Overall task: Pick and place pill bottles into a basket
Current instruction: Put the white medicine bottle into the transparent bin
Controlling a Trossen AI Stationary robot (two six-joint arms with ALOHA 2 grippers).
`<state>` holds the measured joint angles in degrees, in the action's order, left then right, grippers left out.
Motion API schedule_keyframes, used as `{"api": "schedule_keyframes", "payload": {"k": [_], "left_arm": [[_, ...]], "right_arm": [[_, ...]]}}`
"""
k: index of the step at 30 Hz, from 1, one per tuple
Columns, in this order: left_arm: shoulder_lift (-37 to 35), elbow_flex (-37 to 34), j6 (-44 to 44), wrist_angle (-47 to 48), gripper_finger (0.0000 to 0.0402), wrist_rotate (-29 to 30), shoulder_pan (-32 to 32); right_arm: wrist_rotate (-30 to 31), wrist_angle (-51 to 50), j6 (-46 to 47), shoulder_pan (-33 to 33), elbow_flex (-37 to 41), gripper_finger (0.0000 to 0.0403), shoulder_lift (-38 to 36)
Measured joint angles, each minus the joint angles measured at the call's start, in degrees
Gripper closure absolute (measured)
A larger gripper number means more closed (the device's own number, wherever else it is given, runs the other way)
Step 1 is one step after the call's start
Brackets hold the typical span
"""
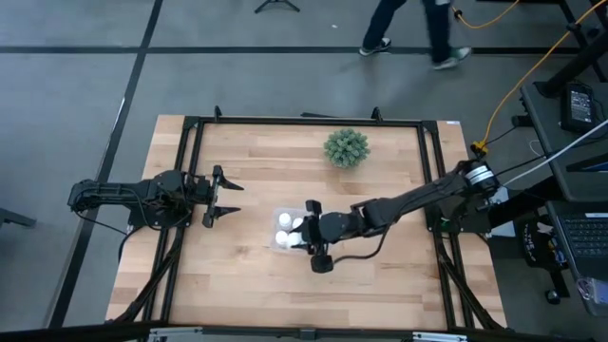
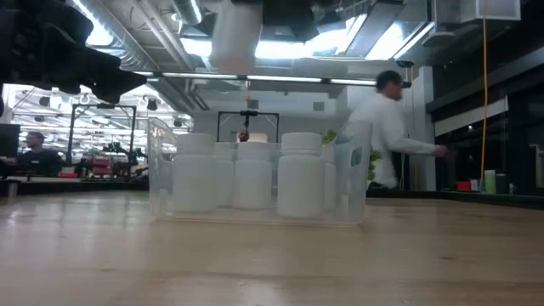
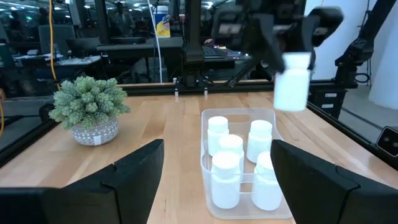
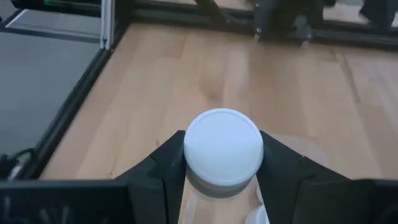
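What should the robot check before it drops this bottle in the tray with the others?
1. Right gripper shut on the held bottle: ok.
2. Bottle over the basket, as the left wrist view shows: not yet.
3. Five pill bottles inside stand upright: ok.
4. Free spot right under the bottle: cannot tell.
5. Left gripper open and off to the side: ok.
6. Plant apart from the basket: ok.

One camera looks straight down on the bench (image 1: 247,275); another sits level, close before the basket (image 2: 255,183); wrist cameras share it.
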<state>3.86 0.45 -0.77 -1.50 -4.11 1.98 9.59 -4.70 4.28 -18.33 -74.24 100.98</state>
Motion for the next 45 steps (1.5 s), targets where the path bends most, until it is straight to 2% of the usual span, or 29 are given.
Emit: {"api": "schedule_keyframes", "payload": {"k": [7, 19, 29, 45], "left_arm": [[0.00, -0.01, -0.01, 0.00, 0.0111, 0.01, 0.00], [0.01, -0.01, 0.00, 0.00, 0.0111, -0.01, 0.00], [0.01, 0.01, 0.00, -0.01, 0.0111, 0.01, 0.00], [0.02, -0.01, 0.00, -0.01, 0.0111, -0.01, 0.00]], "right_arm": [[-1.75, 7.43, 1.63, 1.18, 6.01, 0.0250, 0.12], [-2.14, 9.49, 5.07, 2.54, 10.78, 0.0250, 0.16], [0.29, 7.69, 7.68, 2.54, 8.15, 0.0250, 0.21], [1.36, 2.23, 6.63, 0.83, 0.79, 0.0250, 8.22]]}}
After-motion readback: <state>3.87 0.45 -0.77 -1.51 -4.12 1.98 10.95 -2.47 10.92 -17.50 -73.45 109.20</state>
